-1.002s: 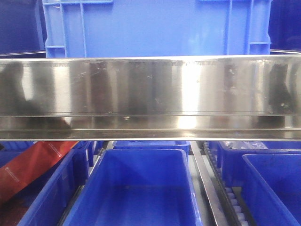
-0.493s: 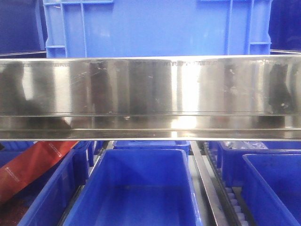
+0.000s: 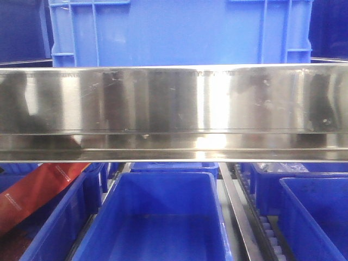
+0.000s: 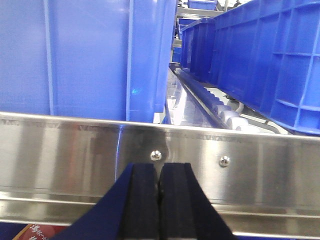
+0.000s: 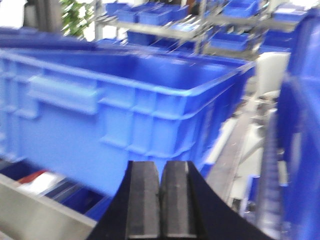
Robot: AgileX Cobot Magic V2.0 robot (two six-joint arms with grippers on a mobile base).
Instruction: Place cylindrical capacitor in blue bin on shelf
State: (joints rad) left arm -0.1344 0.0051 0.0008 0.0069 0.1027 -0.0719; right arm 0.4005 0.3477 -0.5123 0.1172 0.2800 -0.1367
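Stainless-steel shelf [image 3: 174, 109] gleams mirror-like above blue bins [image 3: 157, 217]; left claw [image 4: 160, 182] and right claw [image 5: 160, 187] pressed closed, empty.

Shelf [image 3: 174, 103] front rail: shiny silver steel w/ bright glare bands & dark smudgy reflections. Bins all saturated blue: big crate [image 3: 179, 32] up top, open bin [image 3: 157, 217] below, plain inside. Red pouch [image 3: 38, 190] w/ pale print (text unreadable) lower left. Gripper pads [image 4: 145, 200] black, dark navy sides.
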